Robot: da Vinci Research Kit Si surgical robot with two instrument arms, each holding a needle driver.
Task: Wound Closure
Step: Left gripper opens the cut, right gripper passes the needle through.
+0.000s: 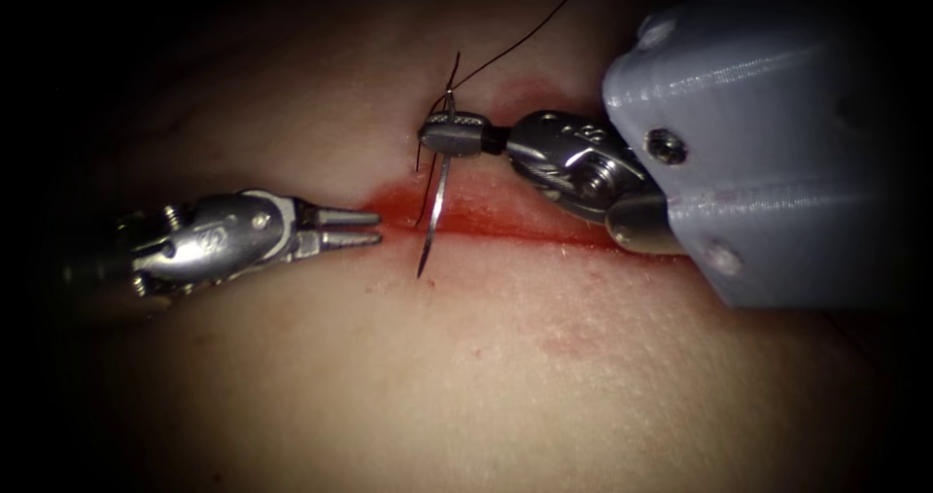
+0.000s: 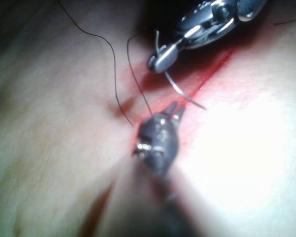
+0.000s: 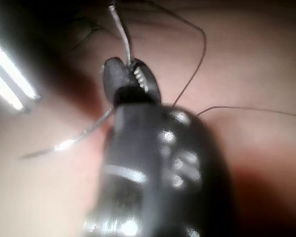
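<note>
Gripping needle (image 1: 434,201), right claw (image 1: 450,133) shows teeth.

Glossy metal needle (image 1: 434,211); polished steel grippers; matt, moist, finely pebbled tissue (image 1: 505,376).

I am finding no legible text, label, brand or number anywhere. I am seeing faint engraved marks on the metal wrist of the right tool (image 1: 453,134) and on the body of the left tool (image 1: 352,228) in the endoscope view, but I am not managing to read either of them.
</note>
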